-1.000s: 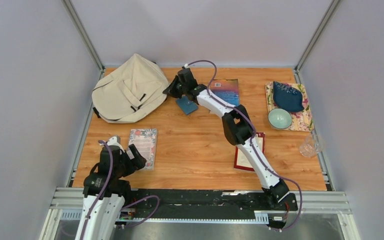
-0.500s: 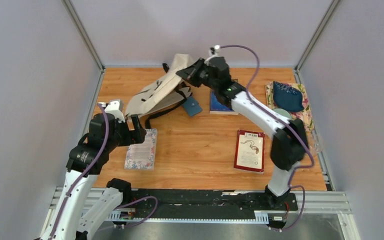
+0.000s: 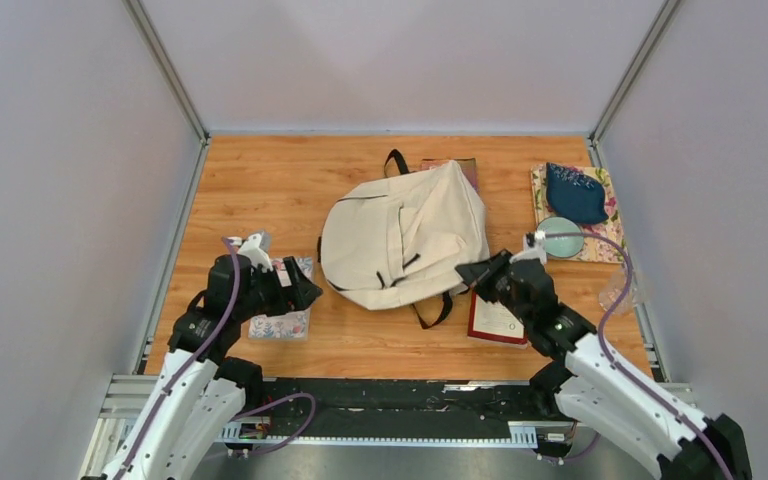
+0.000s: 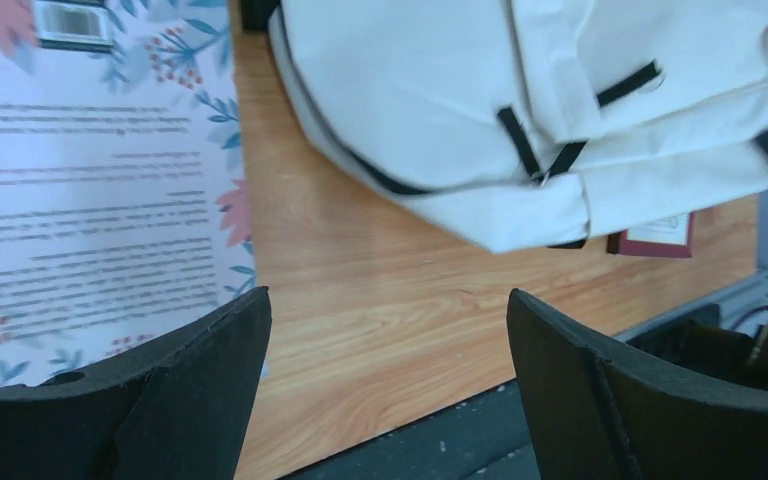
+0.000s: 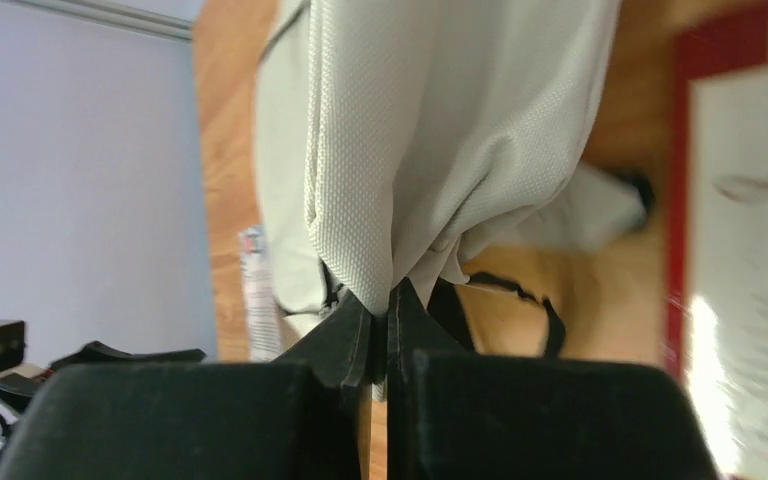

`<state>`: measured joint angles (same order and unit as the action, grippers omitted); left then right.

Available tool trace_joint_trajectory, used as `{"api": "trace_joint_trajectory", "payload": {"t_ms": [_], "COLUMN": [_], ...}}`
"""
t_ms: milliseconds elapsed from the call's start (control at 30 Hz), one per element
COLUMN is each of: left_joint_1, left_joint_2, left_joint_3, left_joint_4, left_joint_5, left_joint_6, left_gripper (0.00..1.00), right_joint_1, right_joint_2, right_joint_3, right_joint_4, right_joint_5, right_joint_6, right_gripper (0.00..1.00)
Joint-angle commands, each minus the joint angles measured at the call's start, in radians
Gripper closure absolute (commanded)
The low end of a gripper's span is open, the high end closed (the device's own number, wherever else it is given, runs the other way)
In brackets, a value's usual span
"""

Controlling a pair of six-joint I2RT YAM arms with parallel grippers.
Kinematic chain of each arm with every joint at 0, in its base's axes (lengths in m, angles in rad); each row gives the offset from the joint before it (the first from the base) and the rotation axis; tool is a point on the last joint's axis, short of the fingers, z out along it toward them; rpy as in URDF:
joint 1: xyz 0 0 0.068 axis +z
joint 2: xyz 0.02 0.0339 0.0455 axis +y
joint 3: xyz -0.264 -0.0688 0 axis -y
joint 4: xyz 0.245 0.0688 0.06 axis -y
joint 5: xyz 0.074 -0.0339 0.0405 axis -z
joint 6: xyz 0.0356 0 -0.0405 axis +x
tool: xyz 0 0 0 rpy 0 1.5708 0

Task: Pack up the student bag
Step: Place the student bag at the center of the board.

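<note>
The student bag, a large cream canvas backpack with black straps, is partly held up in the middle of the table. My right gripper is at its near right corner, shut on a pinch of the cream fabric. The right wrist view shows the bag hanging from the closed fingers of the gripper. My left gripper is open and empty above a floral book, just left of the bag. In the left wrist view the gripper is over bare wood, with the bag ahead.
A red book lies under my right wrist, partly beneath the bag. A dark book pokes out behind the bag. At the right are a floral mat with a blue pouch, a pale bowl and a glass.
My right gripper has dragged the bag from the far left corner to the table's middle and drawn back toward me. The small teal wallet is now out of sight. My left gripper moved right.
</note>
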<state>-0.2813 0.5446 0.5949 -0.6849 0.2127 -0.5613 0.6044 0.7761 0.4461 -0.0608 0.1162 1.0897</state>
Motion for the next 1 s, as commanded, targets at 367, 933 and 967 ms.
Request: {"api": "trace_joint_trajectory", "payload": {"t_ms": [367,933,967], "left_joint_1": [-0.370,-0.671,-0.673], "left_joint_2": [0.340,0.663,0.690], "left_joint_3": [0.126,0.123,0.138], "left_joint_4": [0.145,0.314,0.312], "left_joint_5": [-0.044,-0.343,-0.348], "left_joint_6": [-0.023,-0.334,-0.348], "left_gripper": [0.06,0.11,0.12], "right_joint_1": [0.009,0.009,0.009], "right_joint_2": [-0.492,-0.431,-0.432], "right_joint_3": [-0.304,-0.257,-0.259], "right_joint_4": [-0.299,-0.321,-0.324], "right_joint_5": [0.005,-0.024,-0.023], "right_joint_6": [0.177,0.127,0.125], "right_gripper": [1.00,1.00,1.00]}}
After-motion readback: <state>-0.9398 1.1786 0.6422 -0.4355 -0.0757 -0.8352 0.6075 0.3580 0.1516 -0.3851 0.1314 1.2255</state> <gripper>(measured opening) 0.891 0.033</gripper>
